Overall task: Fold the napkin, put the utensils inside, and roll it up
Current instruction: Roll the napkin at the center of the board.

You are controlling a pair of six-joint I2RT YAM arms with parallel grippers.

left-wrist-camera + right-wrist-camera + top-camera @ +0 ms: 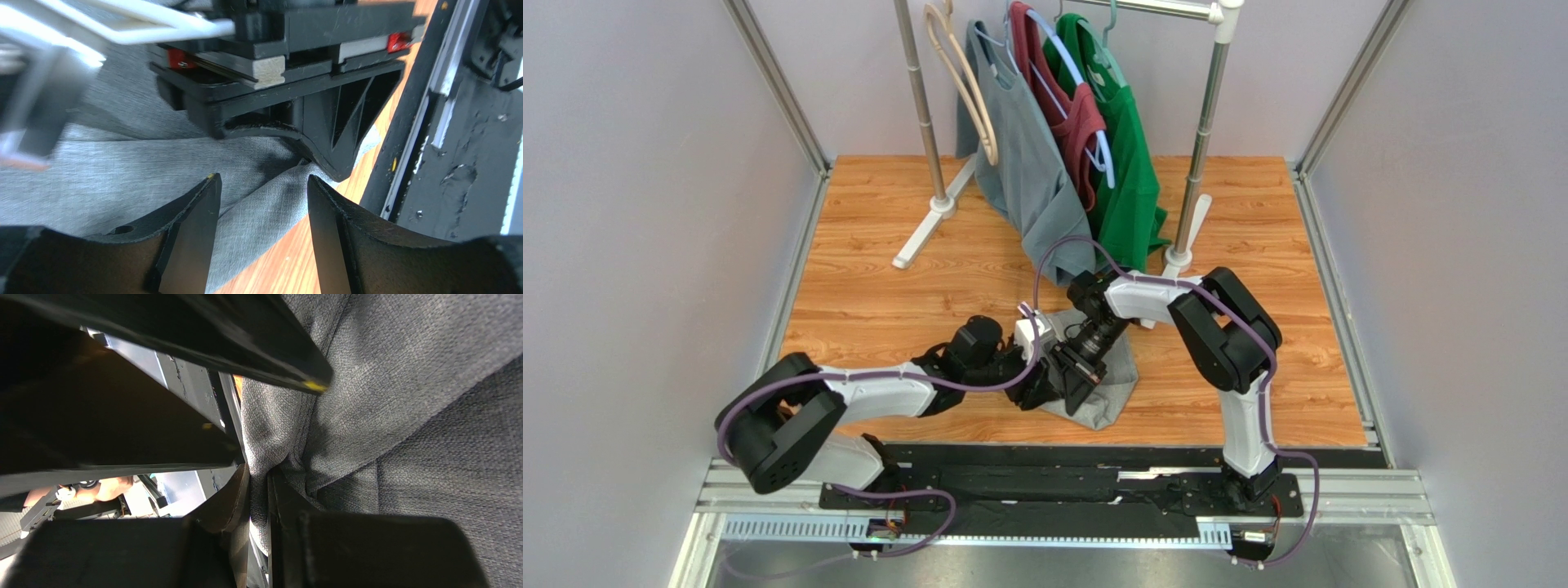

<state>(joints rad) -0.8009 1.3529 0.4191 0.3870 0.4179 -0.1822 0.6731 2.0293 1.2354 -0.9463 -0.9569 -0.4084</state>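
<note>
napkin (pixel 1112 386) bunched at 6 o'clock on table (pixel 891 245), right gripper (pixel 259 490) pinching a fold, left gripper (pixel 261 196) spread w/ nothing held at its 9 o'clock; risk: fingers so close they may clash, or fold slips.

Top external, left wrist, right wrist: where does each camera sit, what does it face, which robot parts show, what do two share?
Top external: above, behind, looking down on the table; left arm and right arm show.
Left wrist: left arm, facing the napkin; open left gripper shows.
Right wrist: right arm, facing the napkin; right gripper pinches it.
Shared: both wrists see the napkin.
</note>
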